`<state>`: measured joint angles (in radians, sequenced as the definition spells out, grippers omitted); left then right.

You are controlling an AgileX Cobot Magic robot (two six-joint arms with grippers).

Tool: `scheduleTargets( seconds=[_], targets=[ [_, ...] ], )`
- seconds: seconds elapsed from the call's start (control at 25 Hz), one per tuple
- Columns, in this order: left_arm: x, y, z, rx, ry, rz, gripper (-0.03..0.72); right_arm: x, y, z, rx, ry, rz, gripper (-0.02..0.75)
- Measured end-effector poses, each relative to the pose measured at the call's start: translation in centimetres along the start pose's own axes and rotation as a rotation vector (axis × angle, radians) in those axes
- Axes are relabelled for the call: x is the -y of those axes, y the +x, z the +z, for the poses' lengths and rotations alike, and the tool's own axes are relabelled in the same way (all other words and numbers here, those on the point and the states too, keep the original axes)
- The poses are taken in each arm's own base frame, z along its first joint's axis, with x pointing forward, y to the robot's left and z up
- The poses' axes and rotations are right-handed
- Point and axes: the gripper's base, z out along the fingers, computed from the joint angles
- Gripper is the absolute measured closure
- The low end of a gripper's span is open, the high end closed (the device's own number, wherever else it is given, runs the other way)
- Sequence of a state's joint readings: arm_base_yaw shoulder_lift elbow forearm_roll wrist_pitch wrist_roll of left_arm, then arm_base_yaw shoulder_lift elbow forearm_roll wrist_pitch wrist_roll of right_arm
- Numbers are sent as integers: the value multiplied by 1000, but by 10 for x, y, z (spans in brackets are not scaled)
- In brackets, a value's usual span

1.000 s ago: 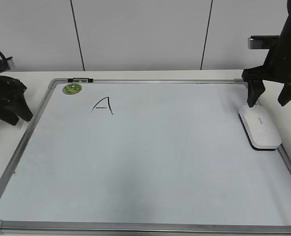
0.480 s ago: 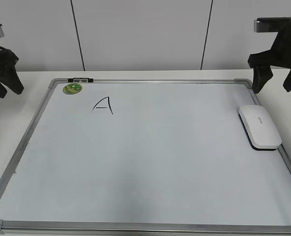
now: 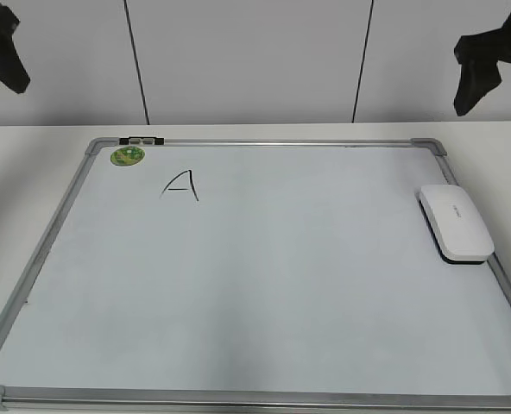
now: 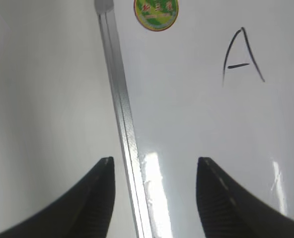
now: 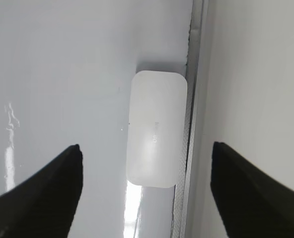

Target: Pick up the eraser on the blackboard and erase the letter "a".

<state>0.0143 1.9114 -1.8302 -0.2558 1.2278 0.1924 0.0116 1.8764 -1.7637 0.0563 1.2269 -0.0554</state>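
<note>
**Inspector:** Eraser (image 5: 156,130) status?

**Assistant:** Right gripper (image 5: 144,196) fingers are standing apart, hovering directly above it, empty. It is lying against the blackboard (image 3: 264,285) right frame. Left gripper (image 4: 154,198), jaws spread, is overlooking the marked "A" (image 3: 179,185), rising away.

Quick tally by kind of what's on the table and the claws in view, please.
Blackboard: 1
Eraser: 1
Written letter: 1
Green sticker: 1
Claws: 2, left claw and right claw, both open and empty
Total: 6
</note>
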Motion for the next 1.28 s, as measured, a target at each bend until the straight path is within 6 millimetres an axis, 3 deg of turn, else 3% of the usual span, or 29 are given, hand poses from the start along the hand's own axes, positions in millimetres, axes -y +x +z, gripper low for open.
scheduleTargets(
  seconds=[0.16, 0.32, 0.52, 0.76, 1.04, 1.28],
  targets=[
    [24, 8, -42, 79, -33, 48, 299, -2, 4, -24, 48, -7, -2, 145],
    [38, 33, -76, 116, -38, 71, 299, -6, 14, -51, 99, -23, -8, 145],
    [41, 76, -92, 79, -73, 77, 299, -8, 41, -79, 129, -25, -20, 145],
    [47, 132, -111, 73, -79, 78, 299, -12, 86, -106, 151, -25, -23, 145],
    [55, 198, -130, 118, -82, 85, 299, -12, 146, -127, 174, 4, -38, 145],
    [60, 253, -135, 167, -66, 90, 299, -14, 194, -135, 202, 16, -32, 145]
  ],
)
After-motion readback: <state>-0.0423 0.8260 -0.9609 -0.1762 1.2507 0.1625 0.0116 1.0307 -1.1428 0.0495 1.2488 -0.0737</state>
